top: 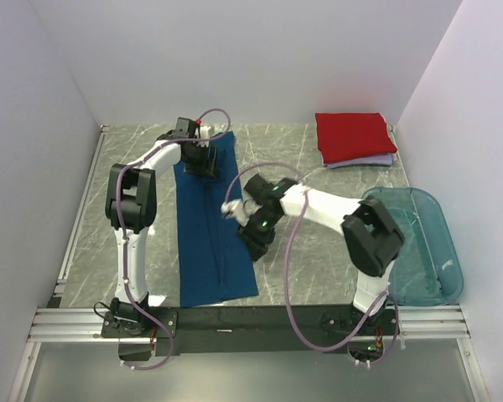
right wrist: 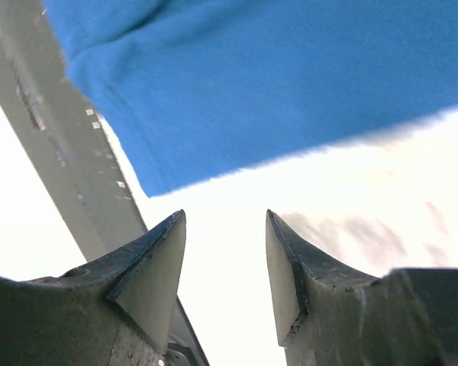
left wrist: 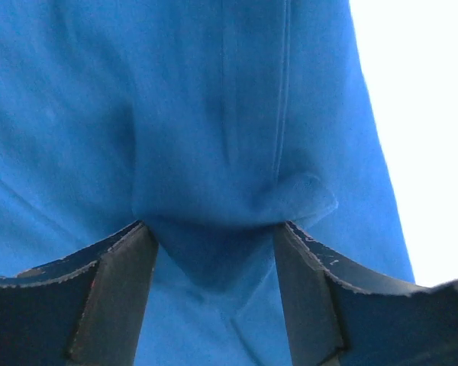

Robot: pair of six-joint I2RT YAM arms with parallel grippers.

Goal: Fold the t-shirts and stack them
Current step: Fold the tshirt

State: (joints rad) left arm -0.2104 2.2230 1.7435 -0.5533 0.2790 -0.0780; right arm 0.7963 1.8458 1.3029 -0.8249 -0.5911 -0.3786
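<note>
The dark blue t-shirt (top: 214, 226) lies folded into a long narrow strip running from the far side of the table toward the near edge. My left gripper (top: 204, 160) is pressed down on its far end. In the left wrist view its fingers (left wrist: 114, 297) stand apart with a puckered fold of the blue cloth (left wrist: 214, 114) bunched between them. My right gripper (top: 253, 245) is at the strip's right edge, open, with nothing between its fingers (right wrist: 156, 267); the blue cloth (right wrist: 252, 84) lies just beyond them. A folded red t-shirt (top: 355, 136) rests on a pale lavender one (top: 362, 162) at the back right.
A translucent teal tub (top: 415, 243) stands at the right edge of the table, beside the right arm's base. White walls close in the marble table (top: 302, 251) on three sides. A metal rail (top: 251, 318) runs along the near edge.
</note>
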